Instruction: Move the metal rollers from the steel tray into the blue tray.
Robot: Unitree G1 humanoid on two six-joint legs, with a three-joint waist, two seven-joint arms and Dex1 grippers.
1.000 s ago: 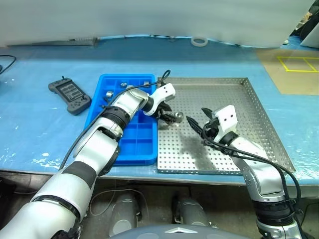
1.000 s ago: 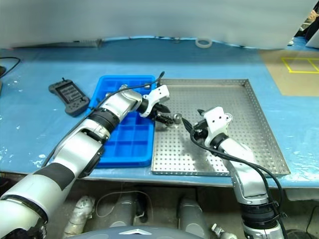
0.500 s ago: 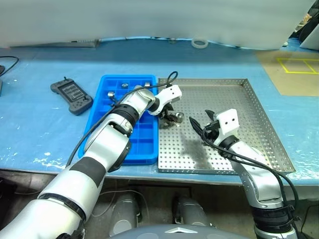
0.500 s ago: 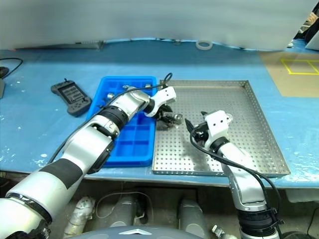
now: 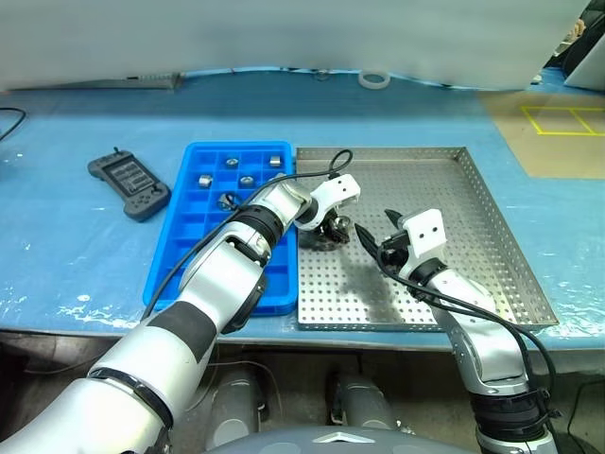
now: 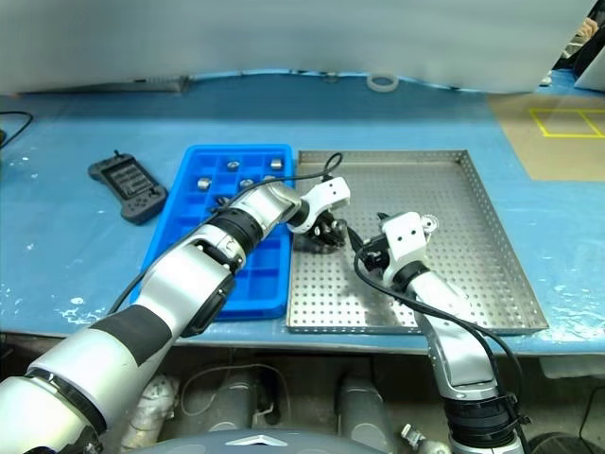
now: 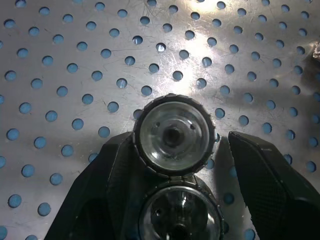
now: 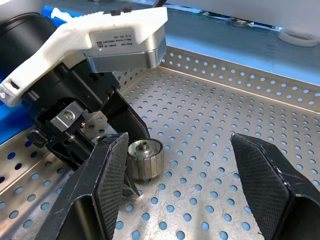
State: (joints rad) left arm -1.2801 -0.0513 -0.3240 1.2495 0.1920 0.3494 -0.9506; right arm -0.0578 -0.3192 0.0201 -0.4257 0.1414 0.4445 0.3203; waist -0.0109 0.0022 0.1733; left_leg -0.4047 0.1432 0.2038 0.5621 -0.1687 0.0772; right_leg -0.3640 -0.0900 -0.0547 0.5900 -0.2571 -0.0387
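— Since a second ago my left gripper has crept only a little, still over the steel tray (image 5: pixel 473 203); my right arm has hardly shifted.

— What does the roller look like?

— Small, shiny silver, ribbed round its side, with a dark hole in the middle. One roller (image 7: pixel 172 135) lies on the perforated steel, between the left gripper (image 5: pixel 333 227)'s black fingers (image 7: pixel 265 185). Its jaws are spread, one finger touching the roller, the other just clear of it. I see a second round ribbed shape right behind it in the wrist view; I can't tell whether that is another roller.

— And the right side?

— Right gripper (image 5: pixel 373 248) is spread wide too, holding nothing, just beside the left one over the steel tray.

— Any rollers delivered?

— Several rollers (image 5: pixel 203 179) sit in the far compartments of the blue tray.

— Any writing?

— A small printed label (image 8: pixel 111 38) on the left gripper's white housing, too small to read.

— Surroundings?

— Blue table (image 5: pixel 85 255), a dark grey handheld controller (image 5: pixel 129 183) left of the blue tray, a white tape ring (image 5: pixel 374 78) at the far edge, yellow markings on a brown sheet off right.
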